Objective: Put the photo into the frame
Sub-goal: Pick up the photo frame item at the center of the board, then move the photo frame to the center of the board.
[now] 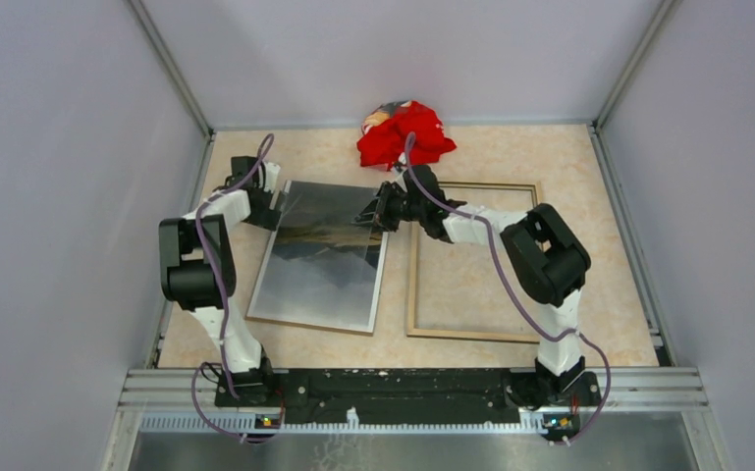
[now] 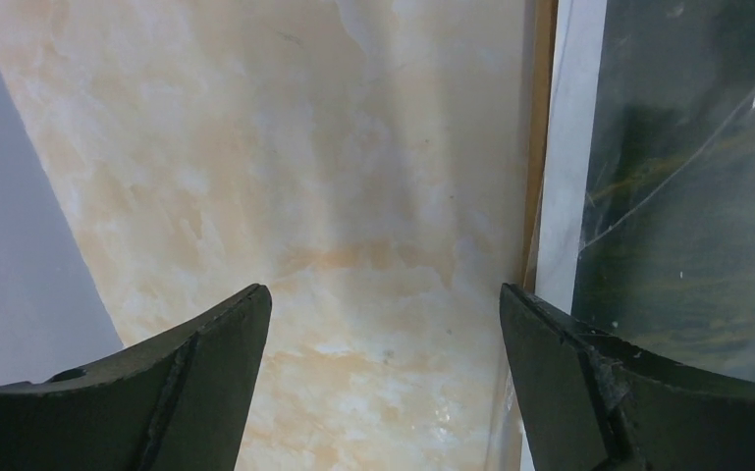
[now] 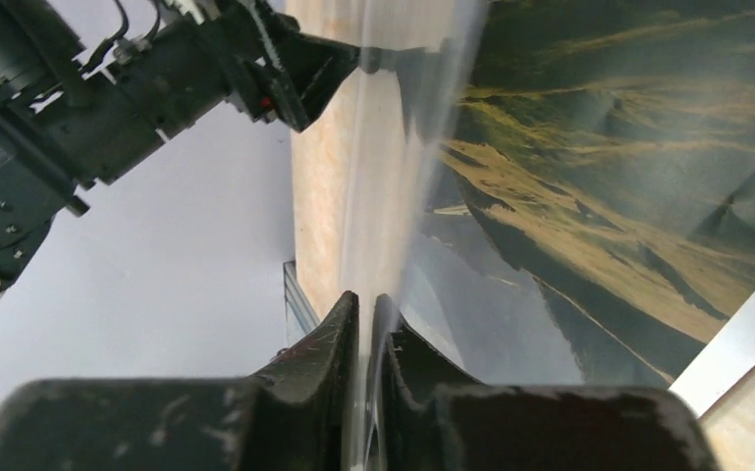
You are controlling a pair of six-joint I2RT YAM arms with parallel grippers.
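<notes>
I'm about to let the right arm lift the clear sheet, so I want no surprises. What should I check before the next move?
1. Right gripper shut on the clear sheet over the photo: ok, the thin edge runs between its fingers.
2. Left gripper off the photo: ok, it is open over bare table beside the white margin.
3. Frame flat, with nothing lying inside it: ok.
4. Red cloth out of the way: ok, it lies farther back.
5. Photo free of the brown backing sheet beneath: cannot tell.
</notes>
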